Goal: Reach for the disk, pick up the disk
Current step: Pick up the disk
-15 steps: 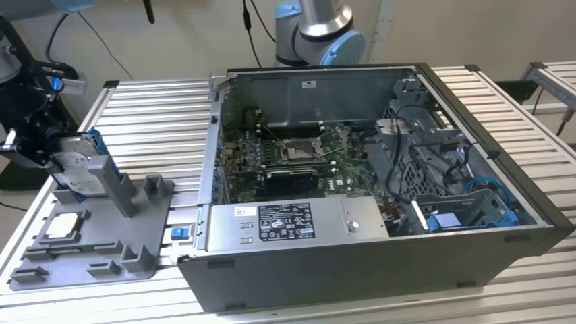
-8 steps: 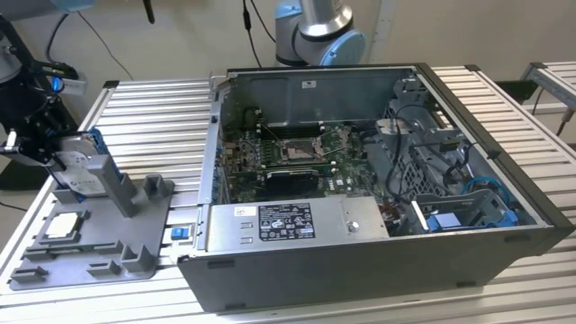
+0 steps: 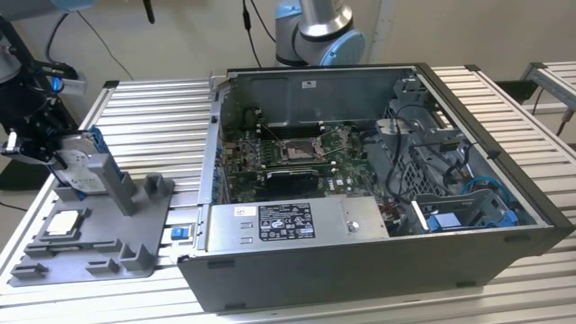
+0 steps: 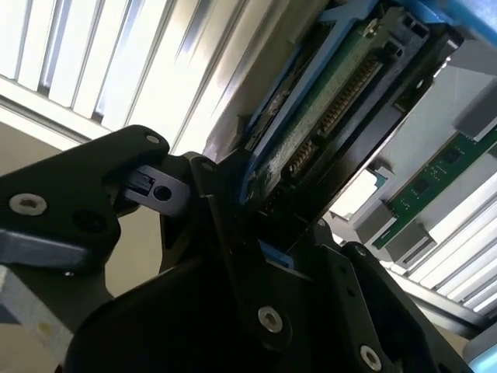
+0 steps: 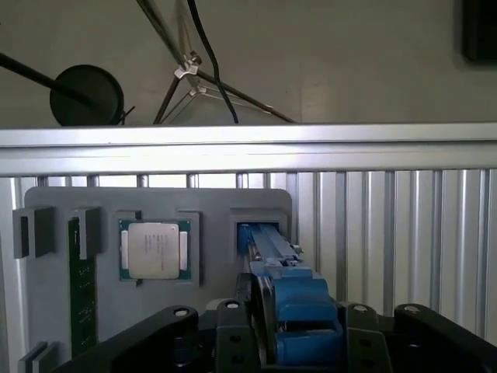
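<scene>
The disk (image 3: 79, 164) stands on edge in a slot of the grey holder (image 3: 108, 239) at the exterior view's left, its silver face and blue frame showing. My gripper (image 3: 40, 145) is at the disk, one black finger on each flat side. In the first wrist view the blue-framed disk (image 5: 273, 247) runs edge-on from its slot back between my fingers (image 5: 233, 330), which press against both sides. The second wrist view shows the disk's green circuit board and connector (image 4: 334, 101), with a finger (image 4: 225, 194) against its blue edge. The gripper (image 5: 299, 322) is shut on the disk, which still sits in the slot.
On the grey holder lie a square silver chip (image 5: 153, 249) and a green memory stick (image 5: 81, 287). An open computer case (image 3: 360, 189) fills the middle of the slatted aluminium table (image 3: 153, 121), close to the holder on the exterior view's right. A small blue part (image 3: 178, 232) lies between them.
</scene>
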